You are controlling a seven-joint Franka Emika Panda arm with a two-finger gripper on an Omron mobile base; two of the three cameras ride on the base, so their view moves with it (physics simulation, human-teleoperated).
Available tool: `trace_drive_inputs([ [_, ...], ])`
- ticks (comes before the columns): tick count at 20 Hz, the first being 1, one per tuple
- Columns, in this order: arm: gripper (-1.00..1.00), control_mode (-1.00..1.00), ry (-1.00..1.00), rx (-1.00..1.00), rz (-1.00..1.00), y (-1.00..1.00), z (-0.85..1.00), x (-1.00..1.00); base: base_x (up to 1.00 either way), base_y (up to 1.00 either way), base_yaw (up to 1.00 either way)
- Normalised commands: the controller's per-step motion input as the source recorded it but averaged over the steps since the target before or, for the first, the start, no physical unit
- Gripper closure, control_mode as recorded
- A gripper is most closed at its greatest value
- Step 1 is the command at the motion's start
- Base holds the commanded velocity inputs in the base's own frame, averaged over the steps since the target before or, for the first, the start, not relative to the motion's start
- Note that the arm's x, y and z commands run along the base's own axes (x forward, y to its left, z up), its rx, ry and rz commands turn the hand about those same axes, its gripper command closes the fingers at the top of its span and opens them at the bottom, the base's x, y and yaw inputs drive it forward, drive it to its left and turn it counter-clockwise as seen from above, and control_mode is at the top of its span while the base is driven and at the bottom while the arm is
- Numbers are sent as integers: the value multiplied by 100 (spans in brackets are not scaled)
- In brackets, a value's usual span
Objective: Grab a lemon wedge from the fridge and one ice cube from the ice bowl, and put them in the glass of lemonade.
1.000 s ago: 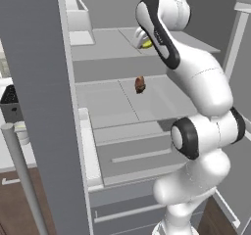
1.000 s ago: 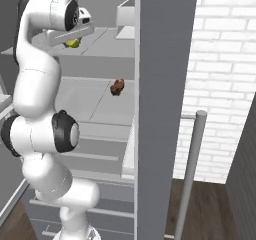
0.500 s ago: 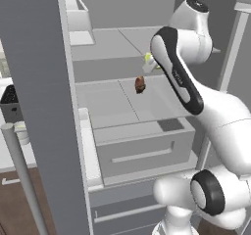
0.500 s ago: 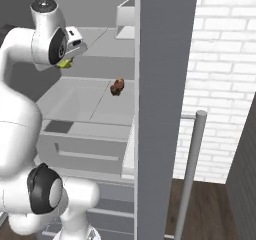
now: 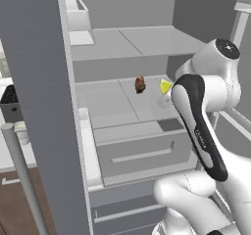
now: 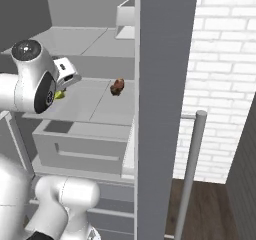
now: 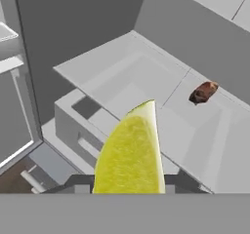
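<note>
The bright yellow lemon wedge (image 7: pixel 131 152) sits between my gripper's (image 7: pixel 129 185) fingers, which are shut on it. From the base cameras the lemon wedge (image 5: pixel 165 86) (image 6: pixel 60 95) hangs at the front of the open grey fridge's middle shelf (image 5: pixel 112 109), with the hand partly hidden behind my own arm. The fridge shelf (image 7: pixel 146 82) lies below and ahead of the wedge. The ice bowl and the glass of lemonade are out of view.
A small brown lump (image 5: pixel 139 84) (image 6: pixel 118 86) (image 7: pixel 202 92) lies on the middle shelf. Below it a grey drawer (image 5: pixel 142 148) (image 6: pixel 80 144) stands pulled out. The open door (image 5: pixel 44 106) and its slim handle (image 5: pixel 19 175) flank the left; a white bin (image 5: pixel 78 18) sits on the upper shelf.
My arm has swung down and outward from the upper shelf to the front of the middle shelf, carrying the lemon wedge. The brown lump has stayed put.
</note>
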Motion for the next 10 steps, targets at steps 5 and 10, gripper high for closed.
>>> trace_drive_inputs([
  [5,100,-100,9,-1,-26,-26,9,-44,0,0,0],
  [10,100,-100,11,4,-30,-45,6,-47,0,0,0],
])
